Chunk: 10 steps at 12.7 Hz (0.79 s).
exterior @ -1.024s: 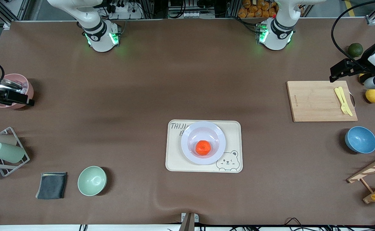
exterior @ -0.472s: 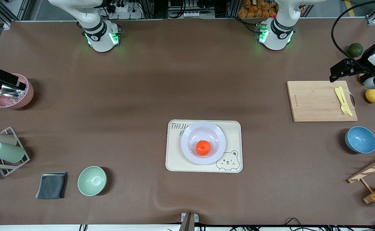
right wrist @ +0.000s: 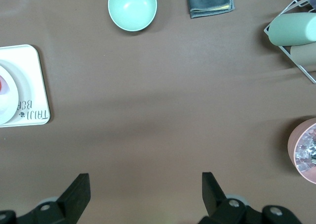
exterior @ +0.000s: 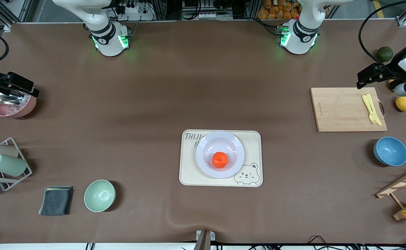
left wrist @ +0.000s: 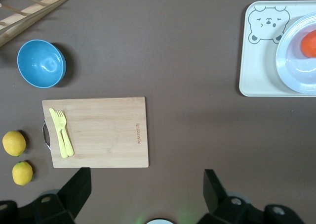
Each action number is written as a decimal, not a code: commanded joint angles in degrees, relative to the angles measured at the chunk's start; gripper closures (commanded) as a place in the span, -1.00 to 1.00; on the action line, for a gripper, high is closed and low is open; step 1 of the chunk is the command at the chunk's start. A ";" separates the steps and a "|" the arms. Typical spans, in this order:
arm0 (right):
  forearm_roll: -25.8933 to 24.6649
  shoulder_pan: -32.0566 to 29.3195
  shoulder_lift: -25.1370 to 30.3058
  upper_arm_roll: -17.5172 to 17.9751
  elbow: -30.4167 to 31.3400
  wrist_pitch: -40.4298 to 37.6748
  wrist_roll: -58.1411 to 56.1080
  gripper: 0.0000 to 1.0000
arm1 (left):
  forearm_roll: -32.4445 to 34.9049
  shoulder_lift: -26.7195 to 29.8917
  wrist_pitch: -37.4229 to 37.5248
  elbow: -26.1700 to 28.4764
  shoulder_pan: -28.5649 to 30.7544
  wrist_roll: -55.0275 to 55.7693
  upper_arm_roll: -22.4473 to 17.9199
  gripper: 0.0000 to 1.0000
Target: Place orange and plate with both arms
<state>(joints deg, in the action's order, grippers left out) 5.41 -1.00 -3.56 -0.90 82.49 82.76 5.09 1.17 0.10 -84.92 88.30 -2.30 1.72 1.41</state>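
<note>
The orange (exterior: 220, 159) lies in the middle of the pale plate (exterior: 203, 150). The plate sits on the cream bear-print tray (exterior: 189, 175) at mid table. Both show at an edge of the left wrist view, the orange (left wrist: 310, 43) on the plate (left wrist: 294, 66). The right wrist view shows only a slice of the plate (right wrist: 5, 105). My left gripper (left wrist: 145, 184) is open and empty, high over the table beside the cutting board. My right gripper (right wrist: 144, 188) is open and empty, high near the pink bowl. Both are well away from the tray.
A wooden cutting board (exterior: 341, 111) with a yellow fork and knife (exterior: 371, 109), a lemon (exterior: 404, 103), a dark green fruit (exterior: 384, 53) and a blue bowl (exterior: 390, 151) are at the left arm's end. A pink bowl (exterior: 19, 109), cup rack (exterior: 7, 165), grey cloth (exterior: 56, 200) and green bowl (exterior: 99, 195) are at the right arm's end.
My right arm's hand has drifted over the pink bowl toward the robots' side of the table. The left arm, orange and plate have not moved.
</note>
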 commanded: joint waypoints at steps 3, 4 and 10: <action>-1.19 -1.02 1.62 1.08 1.45 0.39 0.88 -1.00 | -1.26 -0.01 1.16 -1.02 -0.16 -0.93 -0.09 -1.00; -1.19 -1.02 1.62 1.16 1.44 0.30 0.88 -1.00 | -1.26 -0.01 1.25 -1.02 -0.16 -0.93 -0.09 -1.00; -1.19 -1.02 1.45 1.08 1.71 0.65 0.88 -1.00 | -1.35 0.08 1.25 -1.02 -0.25 -1.11 0.00 -1.00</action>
<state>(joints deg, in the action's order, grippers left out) 5.37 -1.08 -3.51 -0.83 82.53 82.79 5.10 1.17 0.10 -84.92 88.30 -2.37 1.62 1.51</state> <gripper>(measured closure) 0.000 0.000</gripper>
